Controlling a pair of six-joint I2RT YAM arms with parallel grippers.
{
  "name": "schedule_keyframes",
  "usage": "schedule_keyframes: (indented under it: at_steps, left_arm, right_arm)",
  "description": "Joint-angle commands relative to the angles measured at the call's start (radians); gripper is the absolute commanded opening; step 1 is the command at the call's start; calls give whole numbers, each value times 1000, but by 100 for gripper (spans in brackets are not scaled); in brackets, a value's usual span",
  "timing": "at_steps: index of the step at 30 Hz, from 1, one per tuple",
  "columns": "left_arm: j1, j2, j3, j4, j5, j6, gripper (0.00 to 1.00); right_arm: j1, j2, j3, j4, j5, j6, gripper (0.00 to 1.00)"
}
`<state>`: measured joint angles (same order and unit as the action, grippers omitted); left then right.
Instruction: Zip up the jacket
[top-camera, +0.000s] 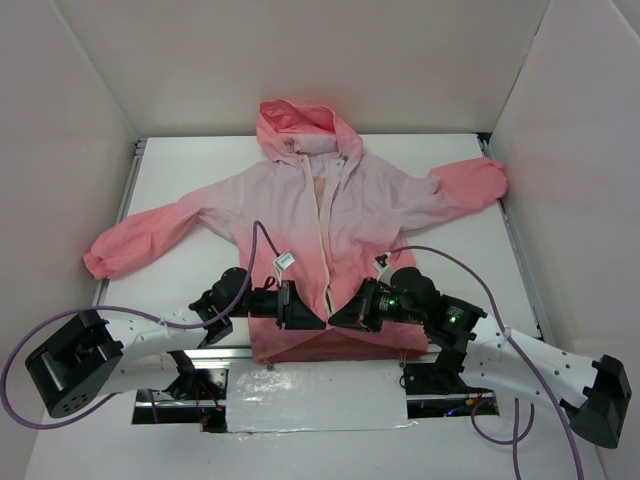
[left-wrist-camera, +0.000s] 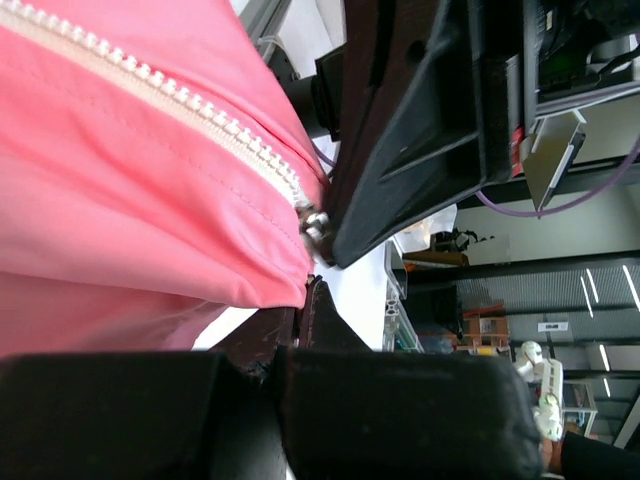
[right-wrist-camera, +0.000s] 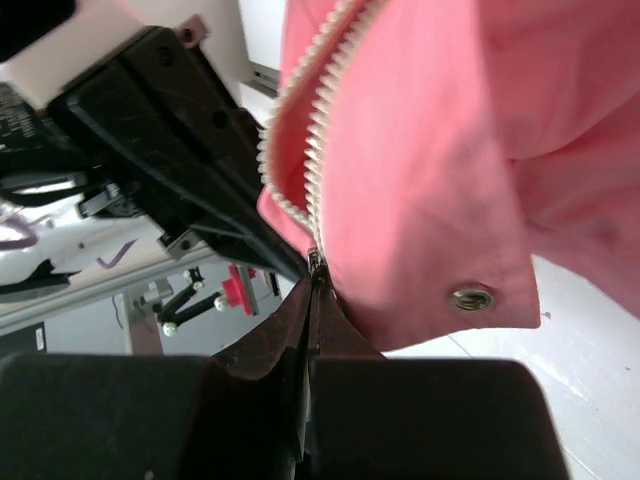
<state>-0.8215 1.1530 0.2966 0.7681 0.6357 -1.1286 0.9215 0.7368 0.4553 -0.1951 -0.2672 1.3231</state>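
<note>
Top external view: the jacket (top-camera: 330, 210) lies flat on the white surface (top-camera: 180, 170), hood (top-camera: 300, 125) far from both sets of jaws, and its coral hem (top-camera: 300, 345) is right where the left jaws and right jaws meet nose to nose at the foot of the white zipper (top-camera: 325, 235). From the left wrist, the left jaws look pressed together on the hem edge, with a small metal zipper end (left-wrist-camera: 318, 225) just above their tips and nearly touching the other arm's finger. From the right wrist, the right jaws are pinched narrow on a metal bit at the very bottom of the two rows of teeth (right-wrist-camera: 316, 150), with a snap (right-wrist-camera: 472, 297) just off to one side. Whether that metal is the slider or the pin, I cannot tell. Here's the danger: those teeth gape apart just above the jaws, so a pull before the two halves are properly seated would likely run up one side only. The fabric is thin, and a loose fold beside the jaws could be drawn into the teeth and jam. With the jaws this crowded the fingers could knock each other, and a weak hold on the hem would drag the whole jacket along.
</note>
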Motion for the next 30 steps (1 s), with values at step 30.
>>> schedule_keyframes:
  at_steps: [30]
  left_arm:
    - [-99,54,64,22,108,47,0]
  right_arm:
    - [-377,401,242,267,-89,-200,0]
